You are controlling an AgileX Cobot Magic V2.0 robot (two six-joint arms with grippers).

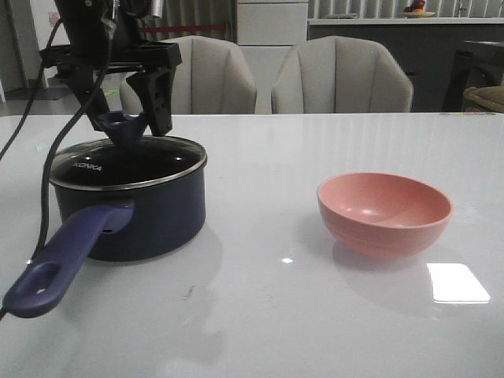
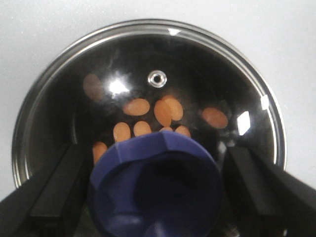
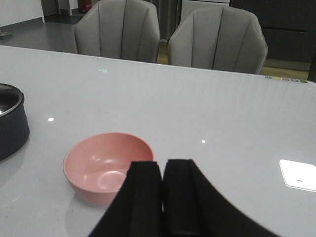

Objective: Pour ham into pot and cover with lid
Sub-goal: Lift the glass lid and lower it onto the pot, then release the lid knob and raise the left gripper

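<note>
The dark navy pot (image 1: 146, 216) stands at the table's left, its long purple-blue handle (image 1: 67, 260) pointing toward the front. The glass lid (image 1: 130, 163) lies flat on the pot's rim. Through the lid (image 2: 163, 54) I see several orange-pink ham slices (image 2: 165, 111) on the black bottom. My left gripper (image 1: 130, 126) hangs over the lid, open, with one finger on each side of the purple-blue knob (image 2: 155, 187) and a narrow gap on both sides. My right gripper (image 3: 162, 170) is shut on nothing, held back toward the front, well short of the pink bowl; it is out of the front view.
The empty pink bowl (image 1: 383, 211) sits on the right half of the table and shows beyond the right fingers as the bowl (image 3: 106, 165). The pot's edge (image 3: 10, 128) shows beyond it. Two grey chairs (image 1: 342, 75) stand behind the far table edge.
</note>
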